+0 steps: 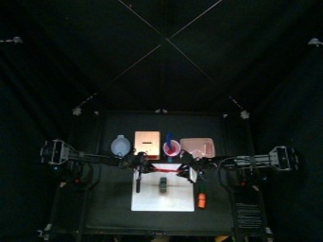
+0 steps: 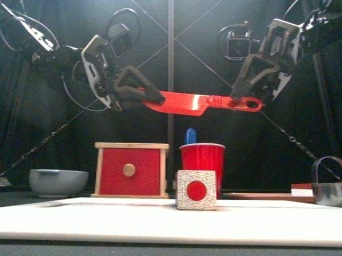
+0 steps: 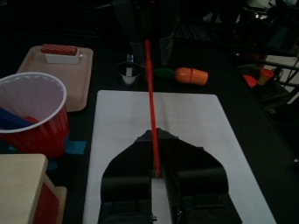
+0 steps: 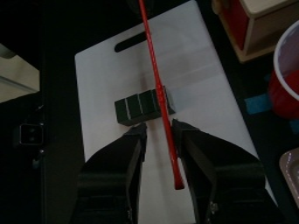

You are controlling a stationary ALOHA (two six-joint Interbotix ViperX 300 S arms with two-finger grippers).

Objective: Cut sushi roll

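I have both arms raised over the middle of the table (image 1: 113,222), with a red knife (image 2: 201,100) stretched level between them. The left gripper (image 3: 156,179) is clamped narrow on one end of the knife, whose thin edge runs away from my wrist camera over the white cutting board (image 3: 198,131). The right gripper (image 4: 163,140) stands fairly wide with the knife running between its jaws; I cannot tell whether the pads actually press on it. The sushi roll (image 4: 142,107), a small dark block, lies on the cutting board directly beneath the blade, near the board's middle, and in the top view it sits under the two wrists (image 1: 164,186). An orange-red object (image 1: 199,199) lies just off the board toward the table's right edge. Toward the back edge stand a red cup (image 2: 203,160), a wooden box with a red face (image 2: 131,170) and a grey bowl (image 2: 58,181); the sushi roll's white end with a red oval (image 2: 198,189) faces the front edge
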